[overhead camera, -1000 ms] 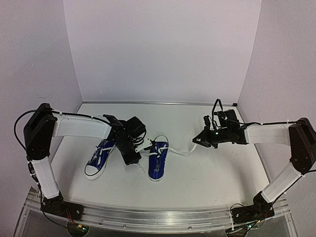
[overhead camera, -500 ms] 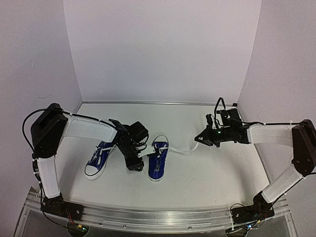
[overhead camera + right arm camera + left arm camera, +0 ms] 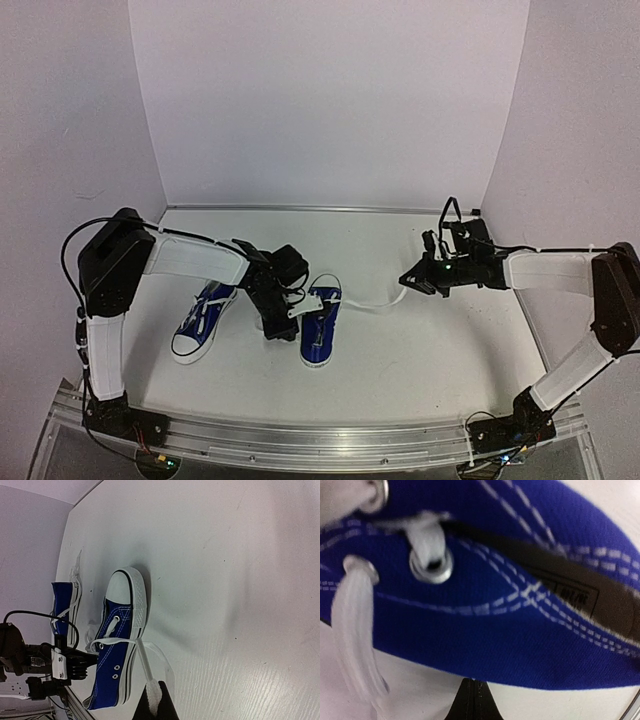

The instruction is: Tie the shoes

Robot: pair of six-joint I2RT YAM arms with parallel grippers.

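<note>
Two small blue sneakers with white laces lie on the white table. The left shoe [image 3: 198, 328] lies apart; it also shows in the right wrist view [image 3: 62, 605]. My left gripper [image 3: 283, 326] is shut, its tip against the left side of the right shoe [image 3: 318, 338], whose blue canvas and eyelets fill the left wrist view [image 3: 520, 630]. No lace shows between its fingers [image 3: 474, 702]. My right gripper [image 3: 405, 284] is shut on the end of this shoe's white lace [image 3: 372, 303], held stretched to the right just above the table [image 3: 143, 662].
White walls close the table [image 3: 430, 350] at the back and on both sides. A metal rail [image 3: 320, 440] runs along the near edge. Cables hang off both wrists.
My left gripper has moved right, from between the two shoes up against the right shoe. My right gripper has drifted slightly right and back with the lace in it.
</note>
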